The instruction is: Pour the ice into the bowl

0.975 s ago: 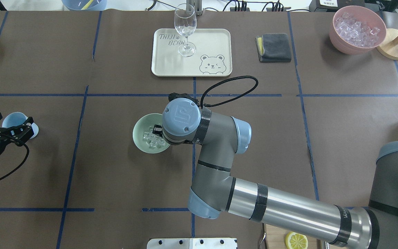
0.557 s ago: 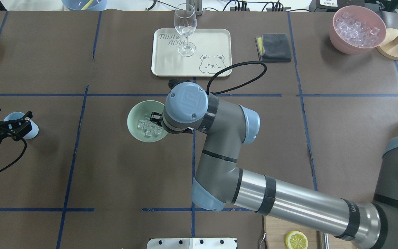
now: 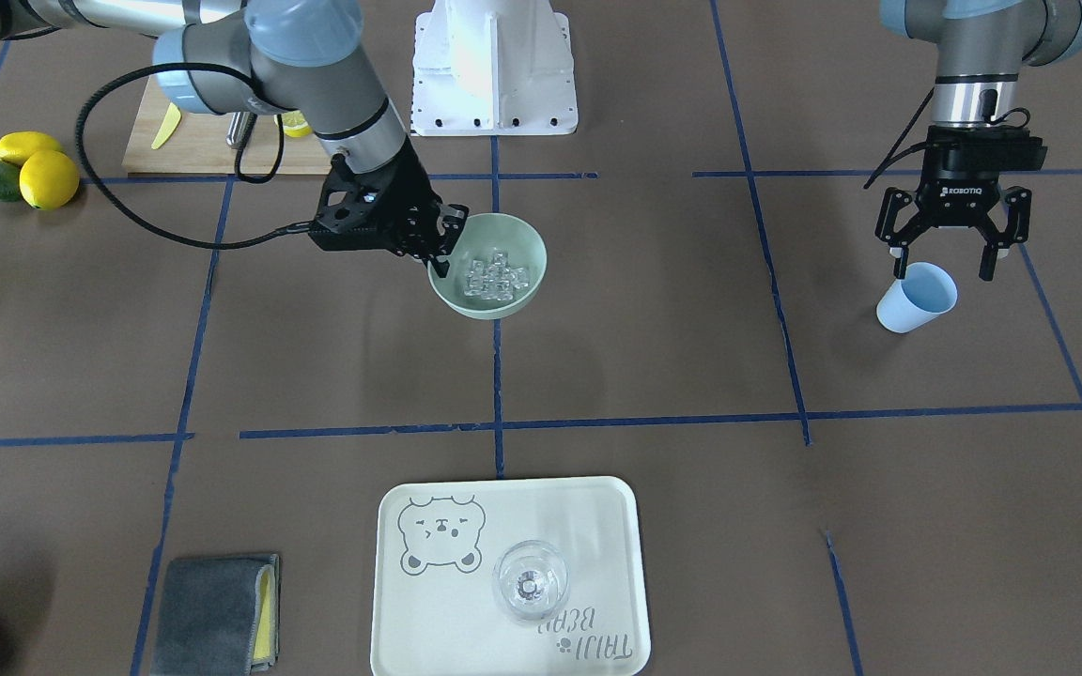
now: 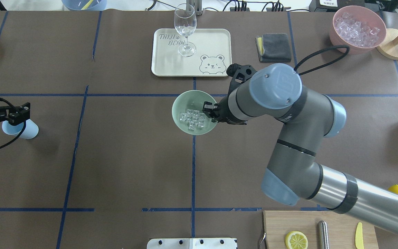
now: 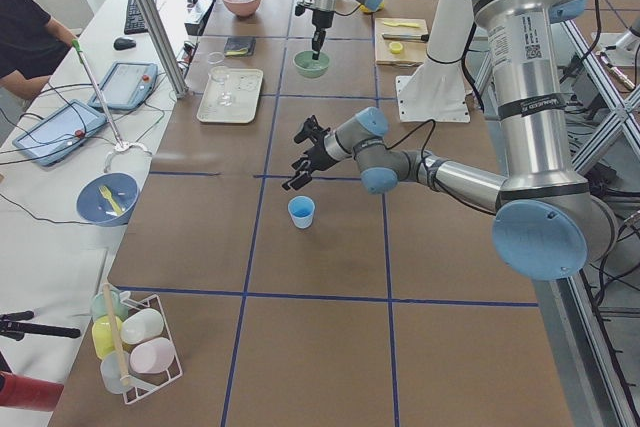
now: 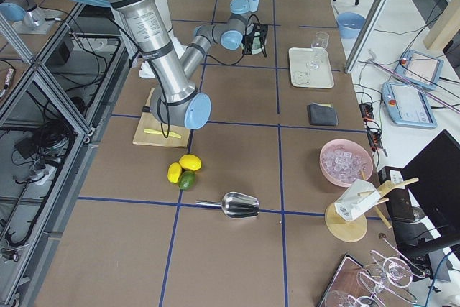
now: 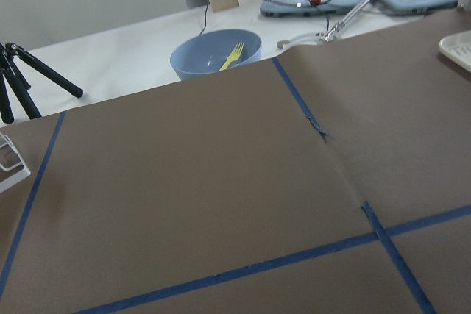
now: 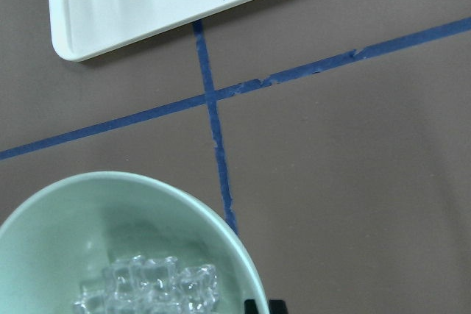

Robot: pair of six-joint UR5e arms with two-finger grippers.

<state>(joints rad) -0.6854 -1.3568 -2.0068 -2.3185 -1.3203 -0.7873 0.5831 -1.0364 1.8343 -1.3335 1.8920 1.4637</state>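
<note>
The mint-green bowl (image 4: 177,105) sits near the table's centre cross of blue tape, with a small heap of clear ice (image 4: 192,120) inside. My right gripper (image 4: 210,112) is shut on the bowl's right rim. In the front-facing view the same bowl (image 3: 485,305) holds the ice (image 3: 496,274), and the right gripper (image 3: 442,253) clamps its rim. The right wrist view shows the bowl (image 8: 59,240) and ice (image 8: 147,288) at lower left. My left gripper (image 3: 943,270) hangs open just above the upright light blue cup (image 3: 912,305).
A cream tray (image 4: 212,41) with a wine glass (image 4: 185,31) lies behind the bowl. A grey cloth (image 4: 274,47) and a pink bowl (image 4: 357,29) of ice are at the back right. A cutting board (image 4: 309,228) with a lemon slice is at the front.
My right gripper has carried the bowl and its ice to the right and slightly farther back. The left gripper has drawn away from the blue cup, which stays put.
</note>
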